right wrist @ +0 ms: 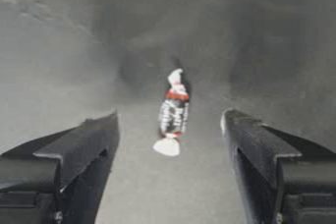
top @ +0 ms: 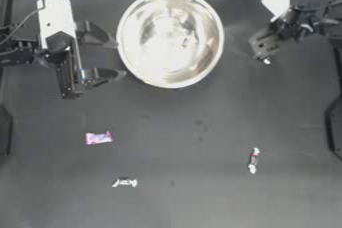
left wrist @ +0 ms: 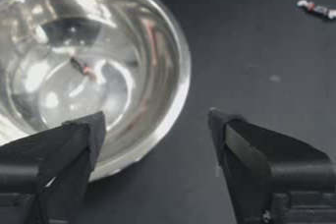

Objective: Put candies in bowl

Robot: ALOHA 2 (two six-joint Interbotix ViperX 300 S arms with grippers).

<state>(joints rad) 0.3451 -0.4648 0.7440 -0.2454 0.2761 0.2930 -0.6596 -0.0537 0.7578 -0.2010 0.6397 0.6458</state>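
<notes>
Candy lies on the table between the right tool's wide-open, empty jaws.

The bowl is shiny silver with a paler rim, and its inside mirrors light and dark patches; a small dark-and-red streak shows within it. The bench is dark grey. One flat candy has a pink-purple wrapper. A twist-wrapped candy is whitish with red marks, and another is whitish with dark marks. A third twisted sweet has white ends, a red band and a dark printed middle. Both grippers' fingers are black, on white arm housings.
</notes>
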